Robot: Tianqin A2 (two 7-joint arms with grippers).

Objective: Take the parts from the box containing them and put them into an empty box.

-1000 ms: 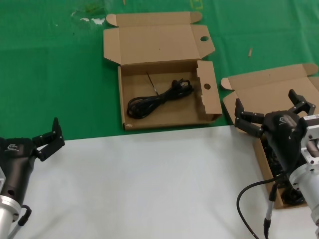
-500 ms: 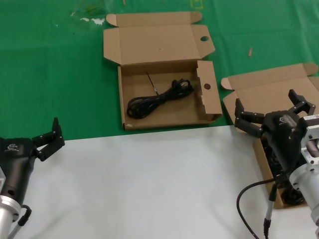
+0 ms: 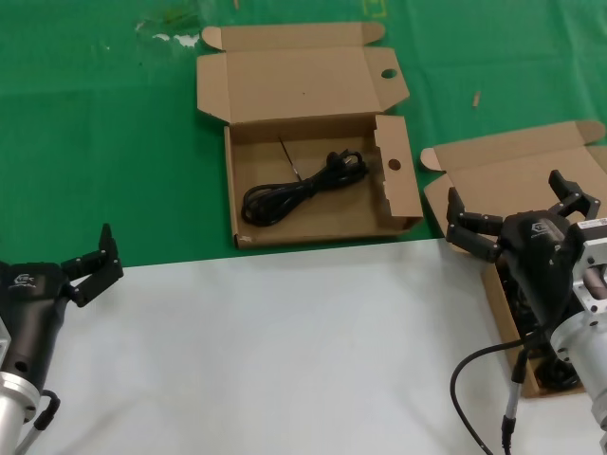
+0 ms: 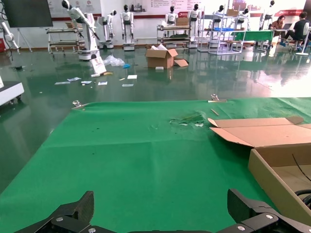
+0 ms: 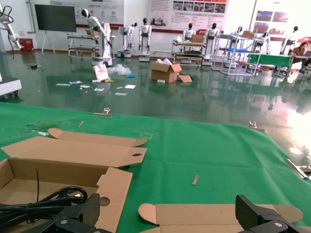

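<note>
You can't count the parts (image 3: 555,370) in the source box (image 3: 493,284) — the right gripper (image 3: 517,213) covers them, and the frame edge cuts the box.

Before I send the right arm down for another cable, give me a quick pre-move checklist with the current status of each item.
1. Right gripper open: ok, fingers spread wide.
2. Right gripper over the source box: ok, it hangs above the box's far edge and open lid.
3. Cables left in the source box: ok, dark cables show below the arm, though mostly hidden.
4. Holed box open to receive: ok, lid folded back, one cable bundle already inside.
5. Left gripper out of the way: ok, open over the white surface, empty.
6. Grasp point on next cable: cannot tell, arm blocks it.
</note>
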